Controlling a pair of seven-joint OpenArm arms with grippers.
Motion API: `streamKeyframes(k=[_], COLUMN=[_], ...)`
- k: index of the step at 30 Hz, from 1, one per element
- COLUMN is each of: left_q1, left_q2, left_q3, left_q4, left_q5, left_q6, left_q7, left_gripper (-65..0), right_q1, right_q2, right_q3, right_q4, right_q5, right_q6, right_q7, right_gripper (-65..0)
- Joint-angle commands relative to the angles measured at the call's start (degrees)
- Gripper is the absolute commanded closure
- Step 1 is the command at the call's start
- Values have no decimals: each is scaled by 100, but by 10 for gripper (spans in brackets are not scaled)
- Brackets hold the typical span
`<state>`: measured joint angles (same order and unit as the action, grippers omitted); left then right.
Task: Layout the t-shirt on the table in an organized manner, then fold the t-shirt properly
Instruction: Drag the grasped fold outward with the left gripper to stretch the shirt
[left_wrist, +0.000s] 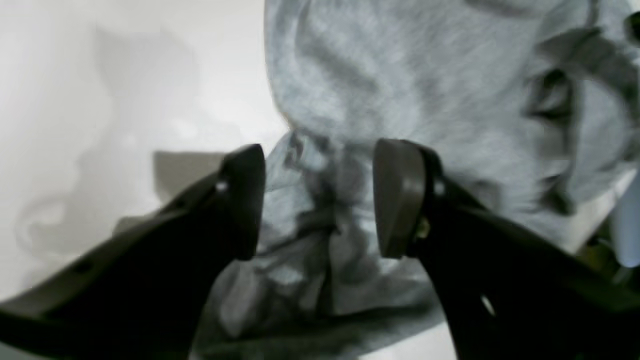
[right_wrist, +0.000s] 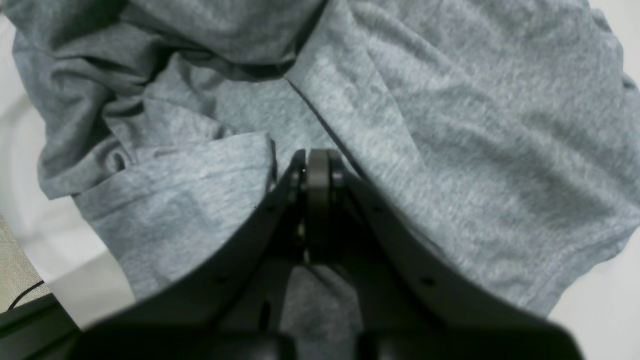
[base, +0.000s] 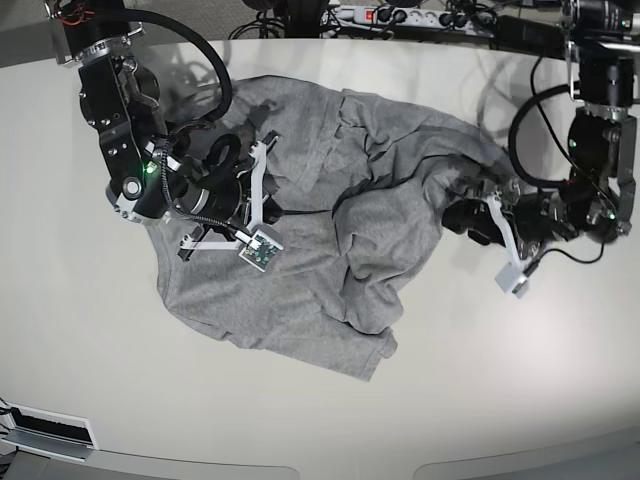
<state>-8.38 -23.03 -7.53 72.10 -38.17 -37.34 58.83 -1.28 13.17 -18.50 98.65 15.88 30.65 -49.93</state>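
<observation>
The heather-grey t-shirt (base: 330, 240) lies crumpled and creased on the off-white table (base: 500, 380), plain side up. At the shirt's right edge my left gripper (base: 462, 215) stands open. In the left wrist view a bunched, wrinkled bit of cloth (left_wrist: 320, 230) sits between its spread fingers (left_wrist: 400, 200), and neither pad presses it. On the shirt's left part my right gripper (base: 274, 212) is shut. In the right wrist view its tips (right_wrist: 317, 167) meet on a crease of the t-shirt (right_wrist: 450, 125) beside a sleeve hem (right_wrist: 200, 165).
A power strip (base: 400, 15) and cables lie along the table's far edge. A white device (base: 45, 430) sits at the near left corner. Bare tabletop surrounds the shirt in front and to both sides.
</observation>
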Motion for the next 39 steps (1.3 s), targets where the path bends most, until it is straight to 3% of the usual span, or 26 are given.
streamKeyframes(k=[1, 7, 9, 12, 13, 19, 23, 31, 39], left_q1=[-63, 170, 168, 160, 109, -315, -304, -136, 52], left_q2=[-52, 96, 98, 96, 96, 37, -48, -470, -706], left_q3=[-31, -31, -31, -33, -33, -378, -1095, -2238, -3536], left_q4=[63, -39, -173, -210, -210, -22, 542, 960, 962], left_q5=[79, 745, 844, 837, 837, 564, 621, 568, 710], left_q6=[-2, 404, 551, 612, 610, 619, 988, 1202, 1814], left_q7=[-203, -866, -1005, -1069, -981, 146, 400, 474, 490], left_gripper=[-358, -330, -241, -17, 0, 0, 0, 0, 0], right_q1=[94, 92, 92, 92, 94, 90, 79, 79, 81], right_q2=[4, 4, 4, 2, 4, 4, 4, 4, 2], right_q3=[26, 26, 26, 26, 26, 26, 26, 26, 26], right_q4=[81, 81, 81, 83, 83, 81, 81, 81, 81], right_q5=[68, 70, 70, 68, 68, 68, 68, 68, 70], right_q6=[-20, -20, -22, -17, -17, -17, -20, -17, -13], right_q7=[127, 83, 68, 66, 68, 63, 63, 68, 90], right_gripper=[0, 0, 0, 0, 0, 0, 0, 0, 0])
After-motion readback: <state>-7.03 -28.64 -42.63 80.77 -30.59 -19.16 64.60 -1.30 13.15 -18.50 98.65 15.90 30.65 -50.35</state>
